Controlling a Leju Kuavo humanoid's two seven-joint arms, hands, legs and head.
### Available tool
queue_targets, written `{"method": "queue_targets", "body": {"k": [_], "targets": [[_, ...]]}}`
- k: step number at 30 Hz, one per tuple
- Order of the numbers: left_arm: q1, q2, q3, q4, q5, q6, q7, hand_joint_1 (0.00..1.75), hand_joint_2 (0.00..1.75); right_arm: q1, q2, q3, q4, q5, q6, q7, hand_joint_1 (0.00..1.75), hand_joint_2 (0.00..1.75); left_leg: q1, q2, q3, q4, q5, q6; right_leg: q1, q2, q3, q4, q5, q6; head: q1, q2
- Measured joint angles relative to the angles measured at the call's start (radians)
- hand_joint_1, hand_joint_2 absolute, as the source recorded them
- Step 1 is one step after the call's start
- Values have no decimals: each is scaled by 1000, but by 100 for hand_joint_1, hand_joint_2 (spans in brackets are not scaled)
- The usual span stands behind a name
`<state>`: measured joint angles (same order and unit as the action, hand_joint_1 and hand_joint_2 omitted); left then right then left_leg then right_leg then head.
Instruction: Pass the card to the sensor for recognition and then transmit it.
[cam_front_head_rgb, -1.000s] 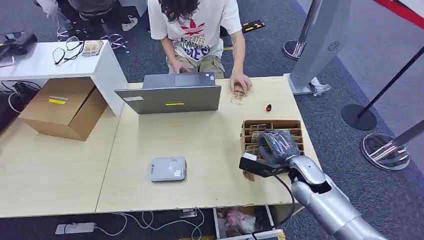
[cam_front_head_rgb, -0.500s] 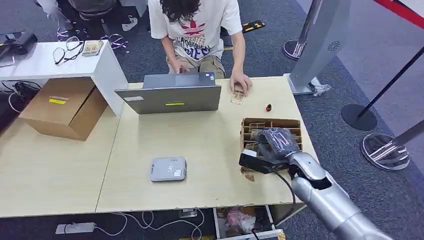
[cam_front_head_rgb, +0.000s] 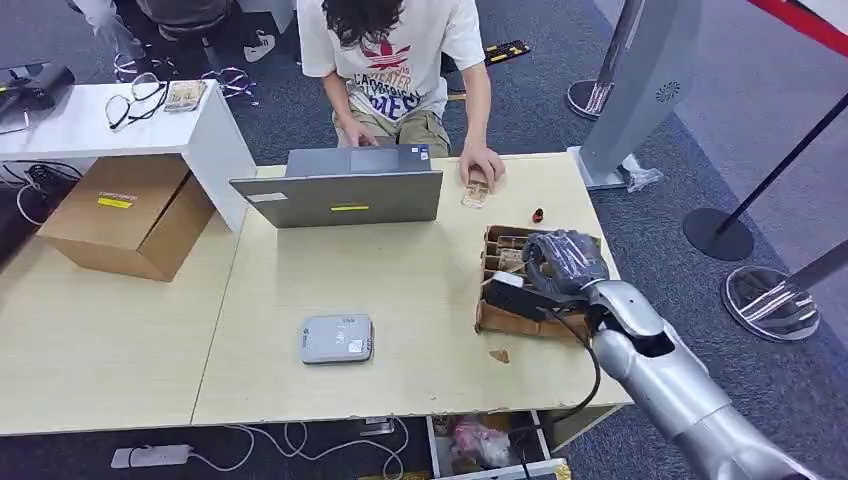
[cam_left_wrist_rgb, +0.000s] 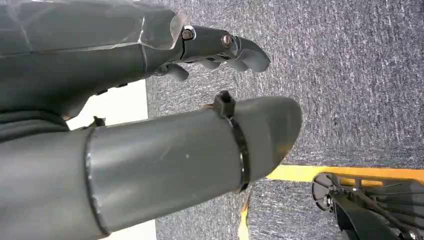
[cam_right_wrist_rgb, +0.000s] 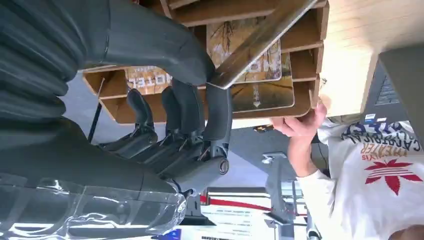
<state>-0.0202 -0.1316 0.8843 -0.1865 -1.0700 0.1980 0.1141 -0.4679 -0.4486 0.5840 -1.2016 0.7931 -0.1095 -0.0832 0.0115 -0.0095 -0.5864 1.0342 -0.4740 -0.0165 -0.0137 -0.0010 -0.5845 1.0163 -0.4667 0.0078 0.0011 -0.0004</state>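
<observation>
My right hand (cam_front_head_rgb: 558, 268) hovers over the slotted cardboard card box (cam_front_head_rgb: 497, 320) at the table's right side. In the right wrist view the right hand (cam_right_wrist_rgb: 195, 100) pinches a card (cam_right_wrist_rgb: 260, 42), seen edge-on, between thumb and a finger just above the box (cam_right_wrist_rgb: 300, 35), where more printed cards (cam_right_wrist_rgb: 262, 92) lie in the slots. The grey sensor (cam_front_head_rgb: 336, 338) lies flat on the table, well to the left of that hand. My left hand (cam_left_wrist_rgb: 210, 42) hangs over grey carpet with nothing in it, fingers loosely apart.
A person sits at the far side behind a grey laptop (cam_front_head_rgb: 340, 192), one hand (cam_front_head_rgb: 482, 165) resting on a card on the table. A small scrap (cam_front_head_rgb: 498, 354) lies near the box. A cardboard carton (cam_front_head_rgb: 125, 215) stands at the left; stanchion bases (cam_front_head_rgb: 772, 303) stand on the floor at the right.
My right hand has moved away from the table's near edge and now sits farther over the card box. The scrap it partly covered now lies in the open.
</observation>
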Motion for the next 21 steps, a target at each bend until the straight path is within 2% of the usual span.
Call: {"method": "queue_targets", "body": {"k": [5, 12, 21], "targets": [[0, 0, 0, 0, 0, 0, 0, 0, 0, -16, 0, -6, 3, -21, 17, -8, 134, 175, 0, 0, 0, 0, 0, 0, 0, 0, 0, 0, 0, 0, 0, 0], [0, 0, 1, 0, -1, 0, 0, 0, 0, -55, -11, -27, 32, -89, 53, -41, 140, 175, 0, 0, 0, 0, 0, 0, 0, 0, 0, 0, 0, 0, 0, 0], [0, 1, 1, 0, -9, -1, -2, 0, 0, -66, -15, -52, 54, -128, 52, -51, 140, 175, 0, 0, 0, 0, 0, 0, 0, 0, 0, 0, 0, 0, 0, 0]]}}
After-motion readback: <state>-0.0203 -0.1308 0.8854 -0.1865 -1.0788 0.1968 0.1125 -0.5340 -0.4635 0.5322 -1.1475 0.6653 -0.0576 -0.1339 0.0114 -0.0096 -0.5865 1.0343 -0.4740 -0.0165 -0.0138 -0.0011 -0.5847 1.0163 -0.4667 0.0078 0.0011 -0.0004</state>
